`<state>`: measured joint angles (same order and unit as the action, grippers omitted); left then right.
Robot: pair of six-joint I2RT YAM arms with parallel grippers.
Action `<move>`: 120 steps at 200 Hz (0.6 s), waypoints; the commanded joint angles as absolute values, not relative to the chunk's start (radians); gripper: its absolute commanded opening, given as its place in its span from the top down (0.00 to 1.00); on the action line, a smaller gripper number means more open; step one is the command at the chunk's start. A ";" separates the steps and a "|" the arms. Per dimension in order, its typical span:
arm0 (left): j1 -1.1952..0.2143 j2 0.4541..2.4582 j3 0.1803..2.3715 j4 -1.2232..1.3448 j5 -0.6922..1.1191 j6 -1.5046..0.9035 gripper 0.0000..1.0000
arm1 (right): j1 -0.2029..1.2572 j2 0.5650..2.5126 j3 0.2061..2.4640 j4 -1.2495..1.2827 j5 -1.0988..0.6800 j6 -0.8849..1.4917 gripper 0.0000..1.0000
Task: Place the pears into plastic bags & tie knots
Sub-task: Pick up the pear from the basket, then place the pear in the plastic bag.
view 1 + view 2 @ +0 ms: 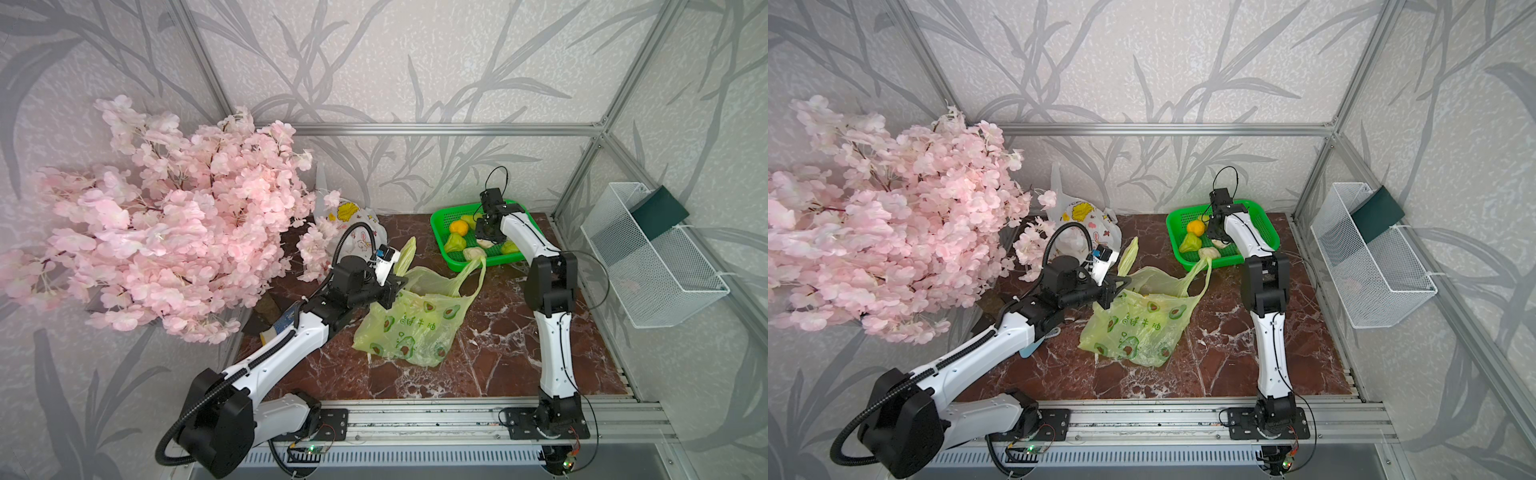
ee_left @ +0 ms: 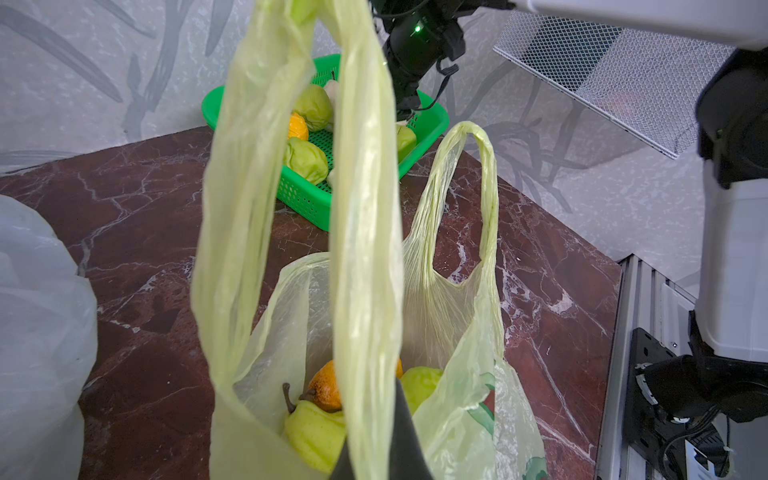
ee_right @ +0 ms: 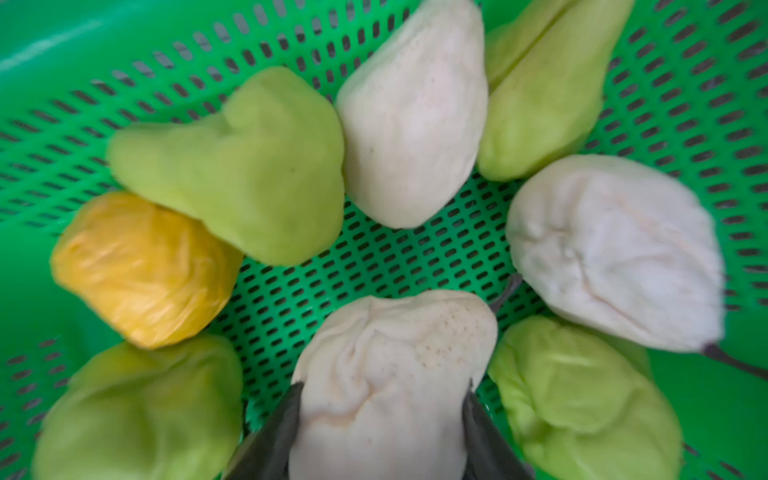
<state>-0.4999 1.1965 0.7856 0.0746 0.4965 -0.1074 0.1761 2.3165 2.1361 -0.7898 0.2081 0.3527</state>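
Where both top views look down, my left gripper [image 1: 388, 291] clamps a crinkled handle [image 1: 405, 253] of the thin translucent yellow-green plastic bag [image 1: 411, 324]. Left wrist: lumpy green and orange pears [image 2: 316, 432] lie inside. Right wrist: my right gripper [image 3: 383, 386] squeezes a wrinkled cream pear [image 3: 395, 332] in the green mesh basket [image 3: 415, 257].

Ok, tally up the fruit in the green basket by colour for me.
Green pears: 4
Cream pears: 3
Orange-yellow fruit: 1
Total: 8, as the right wrist view shows them.
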 commanded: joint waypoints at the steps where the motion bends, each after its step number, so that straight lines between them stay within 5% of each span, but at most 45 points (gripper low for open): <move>1: -0.496 1.181 0.802 0.074 0.490 -0.095 1.00 | 0.190 2.102 2.059 -0.763 0.178 0.292 0.65; 58: -0.496 1.192 0.818 0.066 0.495 -0.083 1.00 | 0.354 1.677 1.739 -0.694 -0.163 0.294 0.68; 120: -0.496 1.202 0.827 0.087 0.528 -0.092 1.00 | 0.593 1.631 1.497 -0.637 -0.269 0.320 0.69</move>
<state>-0.4999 1.1969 0.7860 0.0723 0.5007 -0.1047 0.5476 1.5978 1.5517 -0.6323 -0.2047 0.3092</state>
